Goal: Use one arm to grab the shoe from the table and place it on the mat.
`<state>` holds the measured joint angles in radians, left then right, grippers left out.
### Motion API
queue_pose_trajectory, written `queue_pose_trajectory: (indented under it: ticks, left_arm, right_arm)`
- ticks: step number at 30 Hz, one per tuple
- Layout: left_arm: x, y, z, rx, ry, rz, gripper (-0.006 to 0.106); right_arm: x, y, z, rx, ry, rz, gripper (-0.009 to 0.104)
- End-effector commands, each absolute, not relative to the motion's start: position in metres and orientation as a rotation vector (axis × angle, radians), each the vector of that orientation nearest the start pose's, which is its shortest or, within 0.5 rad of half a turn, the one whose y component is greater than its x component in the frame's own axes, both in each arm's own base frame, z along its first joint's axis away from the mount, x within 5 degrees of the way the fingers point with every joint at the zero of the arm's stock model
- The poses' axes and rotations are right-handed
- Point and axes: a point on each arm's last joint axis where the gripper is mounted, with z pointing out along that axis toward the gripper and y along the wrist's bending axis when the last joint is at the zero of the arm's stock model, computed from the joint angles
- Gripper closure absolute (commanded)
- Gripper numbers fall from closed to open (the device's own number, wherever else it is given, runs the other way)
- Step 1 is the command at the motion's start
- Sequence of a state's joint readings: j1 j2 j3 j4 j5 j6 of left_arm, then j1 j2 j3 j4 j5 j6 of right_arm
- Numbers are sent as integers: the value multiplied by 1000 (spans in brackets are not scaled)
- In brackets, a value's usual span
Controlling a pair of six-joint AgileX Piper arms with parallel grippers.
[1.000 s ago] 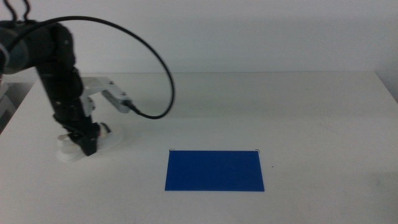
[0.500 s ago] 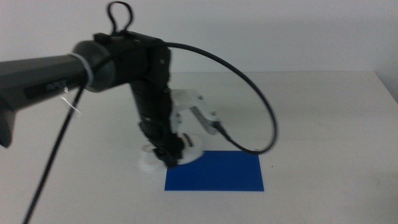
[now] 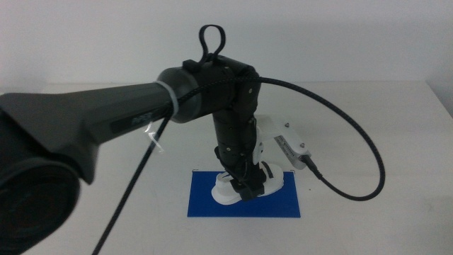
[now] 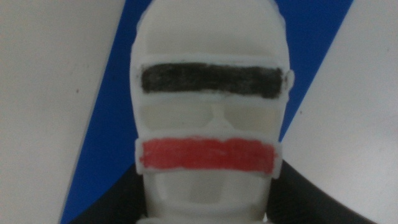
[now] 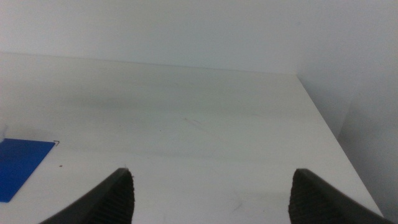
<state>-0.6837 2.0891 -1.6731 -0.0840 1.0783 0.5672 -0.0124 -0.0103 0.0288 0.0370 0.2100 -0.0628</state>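
The white shoe [image 3: 258, 185], with its black and red straps, is over the middle of the blue mat [image 3: 283, 204]. My left gripper [image 3: 244, 187] comes down on it from above and is shut on it. Whether the sole touches the mat I cannot tell. The left wrist view is filled by the shoe [image 4: 210, 118], with the mat [image 4: 112, 124] behind it and the dark jaws of the left gripper [image 4: 208, 213] on either side of its heel end. My right gripper [image 5: 217, 199] waits open over bare table, out of the middle view.
The thick dark left arm [image 3: 106, 120] crosses the left half of the middle view, and its black cable [image 3: 368, 152] loops out to the right of the mat. A corner of the mat [image 5: 18, 165] shows in the right wrist view. The white table [image 3: 382, 113] lies all around.
The left arm has carried the shoe to the right, from the table's left side to over the mat's left edge and then over its middle.
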Motion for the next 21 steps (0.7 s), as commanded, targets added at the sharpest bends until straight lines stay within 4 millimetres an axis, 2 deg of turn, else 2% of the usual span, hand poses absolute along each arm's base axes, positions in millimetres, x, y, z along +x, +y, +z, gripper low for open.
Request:
queue_pose_trajectory:
  ticks: [1,8,21]
  left_arm:
    - [330,-286,233,1663,2390,-162,102]
    - [335,-296,230,1677,2380,-168,102]
    - [335,-296,230,1617,2426,-176,102]
  right_arm:
    - [55,0,192,-26,1615,-42,31]
    - [55,0,192,-26,1615,-42,31]
    - [55,0,192,-26,1615,-42,31]
